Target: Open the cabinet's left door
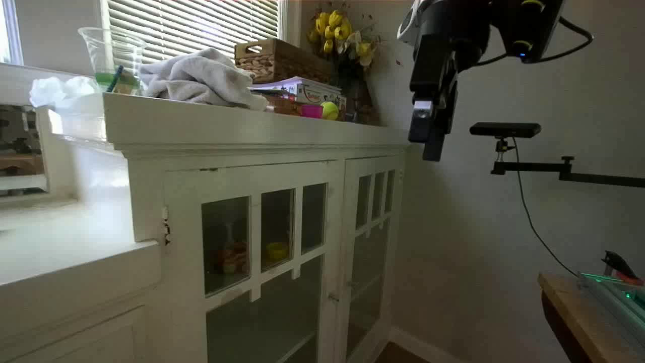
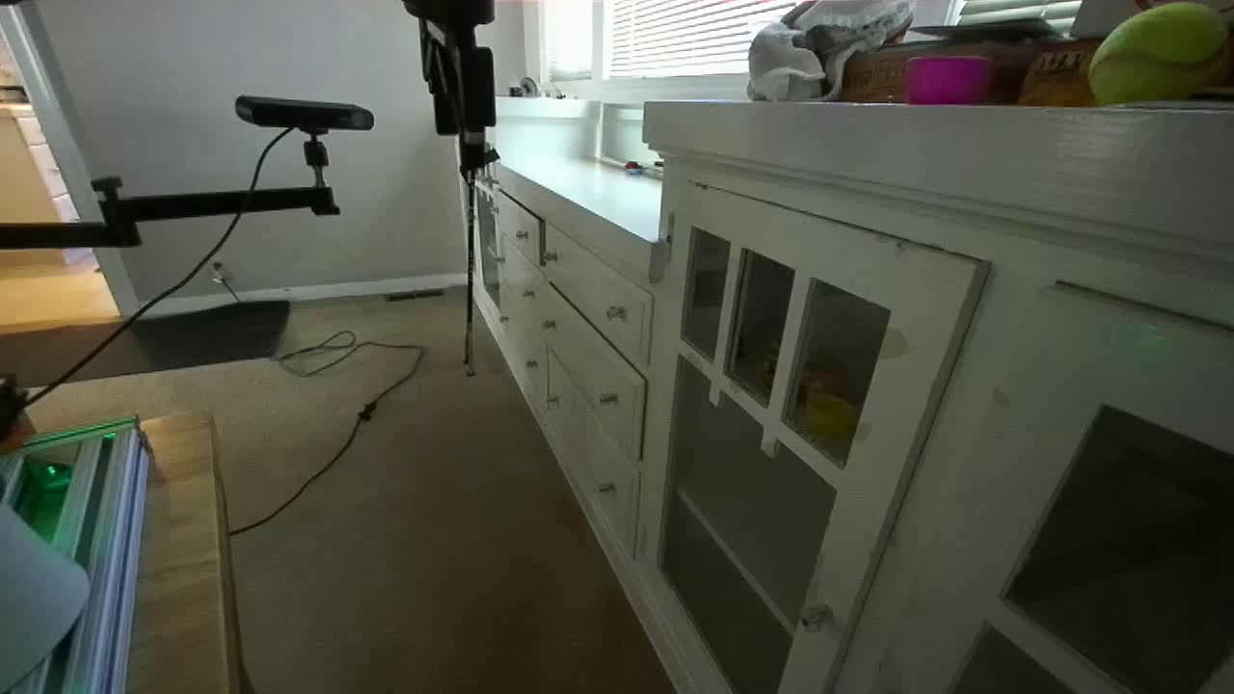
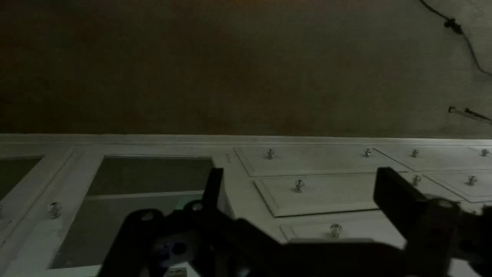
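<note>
The white cabinet's left door (image 1: pixel 255 232) has dark glass panes and a small clear knob (image 1: pixel 333 297) near its free edge. It looks shut. In an exterior view the door (image 2: pixel 757 413) and its knob (image 2: pixel 816 618) stand at right, the door's edge slightly proud of the frame. My gripper (image 1: pixel 432 143) points down in front of the cabinet, well above the knob and touching nothing; it also shows in an exterior view (image 2: pixel 474 159). In the wrist view the gripper (image 3: pixel 299 177) is open and empty, with the door (image 3: pixel 134 177) and knob (image 3: pixel 54 209) at lower left.
The right glass door (image 1: pixel 373 227) adjoins the left one. Drawers with knobs (image 2: pixel 603 318) run along the other side. A towel (image 1: pixel 201 78), basket and ball sit on the cabinet top. A camera on an arm (image 1: pixel 505 130) and a wooden table (image 1: pixel 574 312) stand opposite.
</note>
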Motion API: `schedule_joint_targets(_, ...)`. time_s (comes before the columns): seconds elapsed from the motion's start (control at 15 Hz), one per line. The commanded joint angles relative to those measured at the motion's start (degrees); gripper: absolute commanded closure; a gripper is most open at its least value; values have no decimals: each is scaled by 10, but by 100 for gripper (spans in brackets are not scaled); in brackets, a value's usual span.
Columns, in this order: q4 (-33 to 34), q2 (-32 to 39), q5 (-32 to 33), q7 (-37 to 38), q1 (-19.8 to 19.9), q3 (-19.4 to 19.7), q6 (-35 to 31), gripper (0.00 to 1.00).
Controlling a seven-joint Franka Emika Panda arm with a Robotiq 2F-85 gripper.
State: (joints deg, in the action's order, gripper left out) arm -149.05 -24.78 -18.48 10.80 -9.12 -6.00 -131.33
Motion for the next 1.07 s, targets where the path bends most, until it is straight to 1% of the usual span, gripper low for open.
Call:
schedule_joint_targets(0.0,1,0,-1,-1,3,-3,2,0)
schedule_joint_targets(0.33,1,0,-1,-1,3,-3,2,0)
schedule_joint_targets(0.4,-15,-4,-13,-29,2,8,-46,0)
schedule_joint_targets(0.47,-18,-1,-16,-45,3,16,-65,0)
schedule_joint_targets(0.53,-25,1,-22,-75,3,32,-98,0)
schedule_joint_targets(0.67,-33,6,-37,-128,0,69,-141,0)
schedule_joint_targets(0.8,-38,10,-51,-182,-4,110,-160,0)
schedule_joint_targets(1.0,-31,19,-71,-267,-3,170,-154,0)
